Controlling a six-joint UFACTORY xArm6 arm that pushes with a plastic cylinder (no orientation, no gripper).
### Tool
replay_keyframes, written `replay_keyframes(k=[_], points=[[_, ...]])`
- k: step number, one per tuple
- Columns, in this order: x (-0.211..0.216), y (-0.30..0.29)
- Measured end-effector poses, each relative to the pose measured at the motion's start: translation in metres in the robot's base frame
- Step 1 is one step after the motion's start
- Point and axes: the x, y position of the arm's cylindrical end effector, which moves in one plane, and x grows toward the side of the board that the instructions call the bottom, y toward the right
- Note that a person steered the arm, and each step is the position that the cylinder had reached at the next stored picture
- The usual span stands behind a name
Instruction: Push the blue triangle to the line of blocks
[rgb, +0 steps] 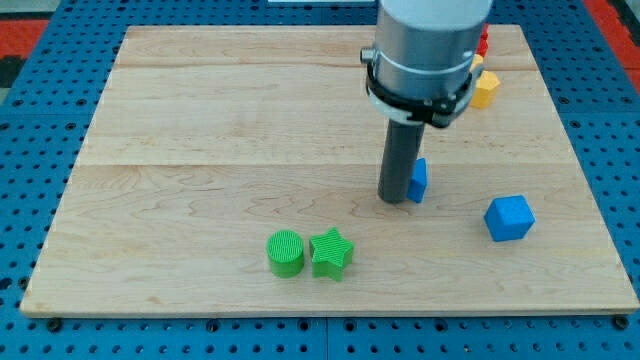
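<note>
Blue triangle (418, 180) sits right of the board's centre, partly hidden by the rod, touching the tip (396, 200) on its right side. No pincer is fitted — only the bare rod. Blue cube (509, 217) lies nearby to the right. Green cylinder (285, 252) and green star (331, 253) sit just apart, near edge. Yellow block (485, 88) and red block (482, 42) — far right, partly hidden by the arm — shapes unclear. Wooden board (200, 150) carries everything.

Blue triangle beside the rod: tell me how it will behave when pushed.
The blue triangle looks rigid and small, so it probably slides easily on the smooth wooden board. It appears flat-bottomed, so rolling seems unlikely. My tip sits against its left side as viewed; an off-centre push on an angled face may spin it.
</note>
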Motion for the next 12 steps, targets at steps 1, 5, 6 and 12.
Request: replay_keyframes(k=[1,5,6,12], points=[[-0.037,0.028],[-0.040,0.085],[-0.052,0.115],[-0.066,0.100]])
